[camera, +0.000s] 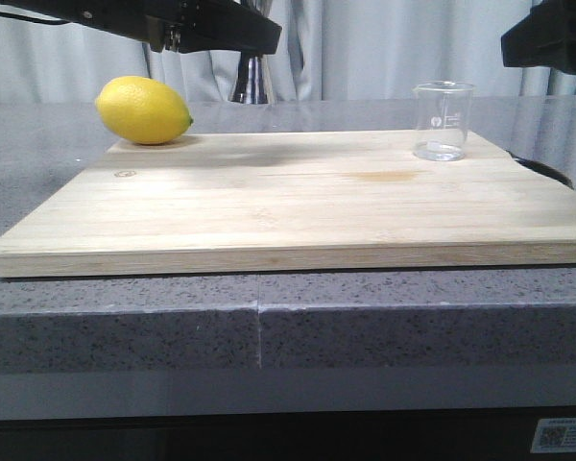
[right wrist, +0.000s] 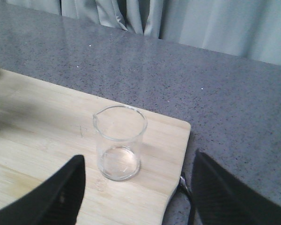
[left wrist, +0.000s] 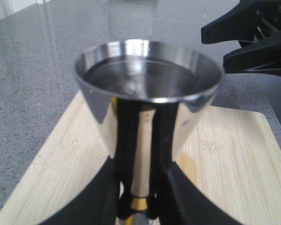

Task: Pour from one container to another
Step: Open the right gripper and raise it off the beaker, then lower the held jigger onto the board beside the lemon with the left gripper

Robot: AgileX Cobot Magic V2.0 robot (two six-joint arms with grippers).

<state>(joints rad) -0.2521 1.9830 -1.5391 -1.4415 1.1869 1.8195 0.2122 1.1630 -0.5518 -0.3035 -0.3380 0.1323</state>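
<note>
The clear glass beaker (camera: 443, 120) stands upright on the back right of the wooden board (camera: 288, 206) and looks empty; its spout shows in the right wrist view (right wrist: 119, 143). My right gripper (right wrist: 136, 187) hovers open above and short of it, one black finger (right wrist: 56, 197) on each side, touching nothing. In the front view only the right gripper's dark body (camera: 547, 34) shows, at the top right. My left gripper (left wrist: 139, 187) is shut on the waist of the steel jigger (left wrist: 147, 79), held upright in the air. Its upper cup seems to hold clear liquid. From the front the jigger (camera: 254, 82) shows partly under the left arm.
A yellow lemon (camera: 142, 110) lies at the board's back left corner. A faint wet stain (camera: 389, 176) marks the board near the beaker. A dark object (camera: 547, 173) lies on the grey counter (camera: 288, 317) past the board's right edge. Curtains hang behind.
</note>
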